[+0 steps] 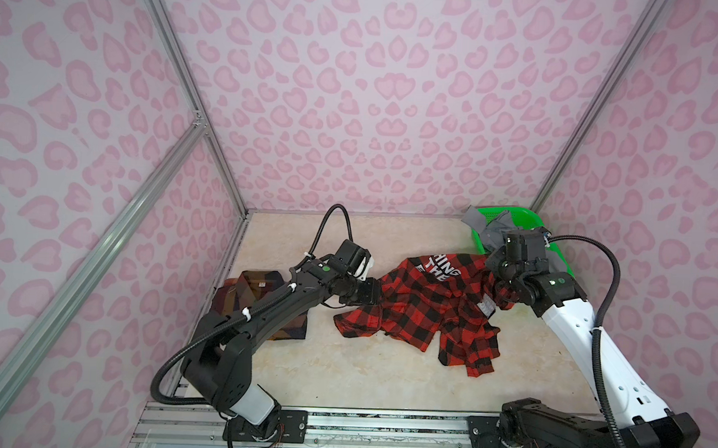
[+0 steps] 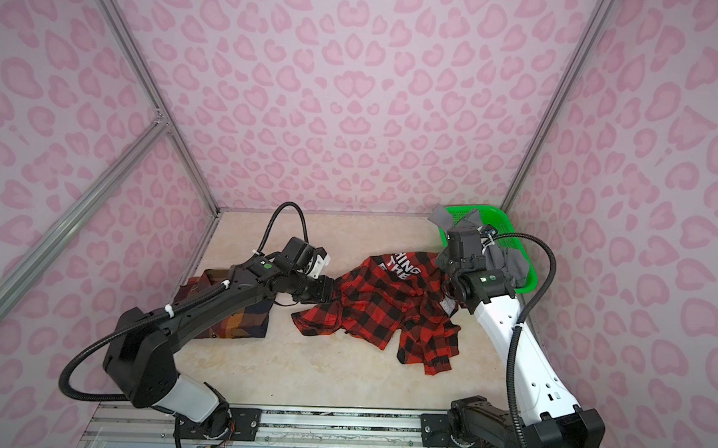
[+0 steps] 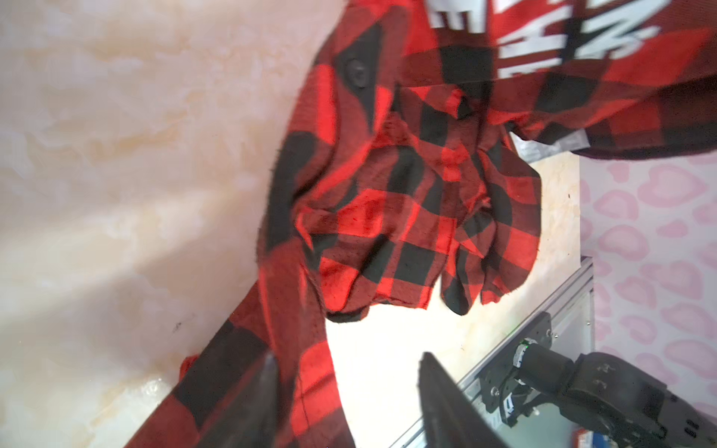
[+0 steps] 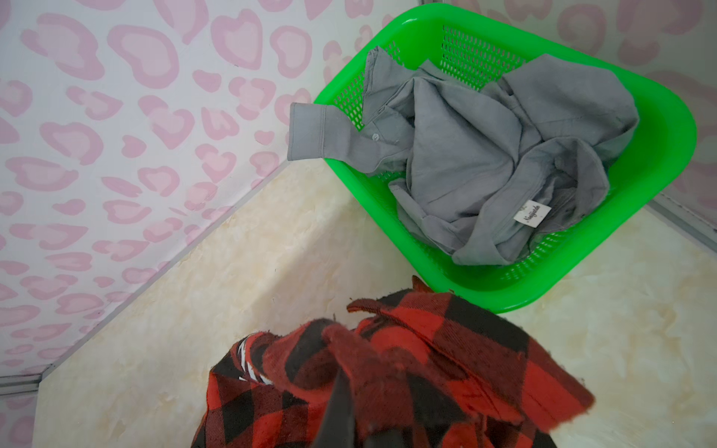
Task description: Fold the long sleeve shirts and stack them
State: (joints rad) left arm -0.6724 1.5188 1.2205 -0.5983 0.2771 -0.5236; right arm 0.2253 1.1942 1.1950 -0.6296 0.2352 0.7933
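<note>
Flannel [image 1: 424, 307] lying crumpled mid-counter [image 1: 363, 379]; right gripper [image 4: 349, 388] clamping its raised edge near basket [image 4: 659, 135]. Left gripper [image 3: 349, 360] standing jaws apart against sleeve. Plaid shirt [image 1: 259, 283] lying folded under left arm; grey shirt [image 4: 485, 155] sitting bunched in basket.

The left arm reaches low and far forward, forearm nearly level. The left end effector [image 3: 349, 399] points across toward the right arm, and its two fingers [image 3: 438, 391] stand well apart with a bare gap between them. The right arm rises steeply from its base and bends down at the wrist. The right end effector [image 4: 349, 424] has its jaws pressed together, pinching a fold of the red-and-black flannel [image 4: 407, 368] at its fingertips.
</note>
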